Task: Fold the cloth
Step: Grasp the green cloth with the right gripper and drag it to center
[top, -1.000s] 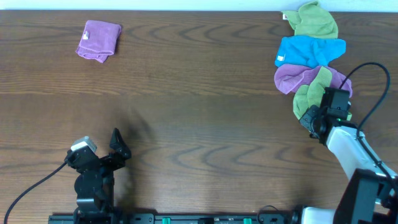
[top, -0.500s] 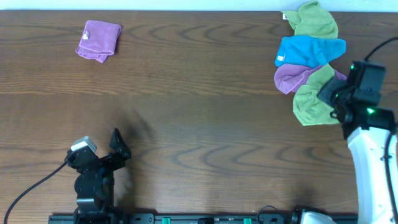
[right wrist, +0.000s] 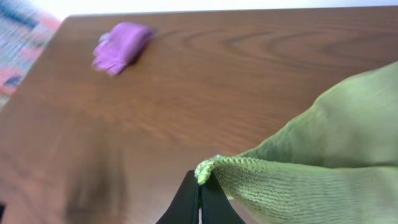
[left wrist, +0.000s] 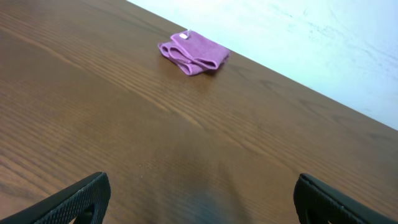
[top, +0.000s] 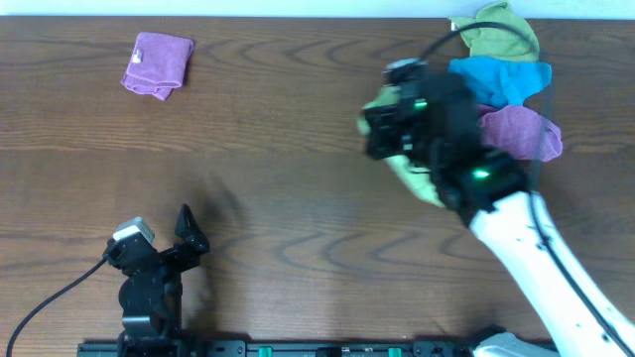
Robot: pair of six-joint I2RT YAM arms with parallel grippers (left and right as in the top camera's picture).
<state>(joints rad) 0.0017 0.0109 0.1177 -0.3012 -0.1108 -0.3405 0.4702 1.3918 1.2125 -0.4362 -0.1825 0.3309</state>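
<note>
My right gripper is shut on the edge of a light green cloth and holds it above the table. In the overhead view the right arm's wrist is over the table's middle right, and the green cloth hangs under it. My left gripper is open and empty, low over the bare wood at the front left. A folded purple cloth lies at the far left, also seen in the left wrist view and the right wrist view.
A pile of cloths lies at the far right: another green cloth, a blue cloth and a purple cloth. The table's back edge meets a white wall.
My right arm has lifted the green cloth off the pile and swung it left, from the right edge toward the table's middle. The left arm has not moved.
</note>
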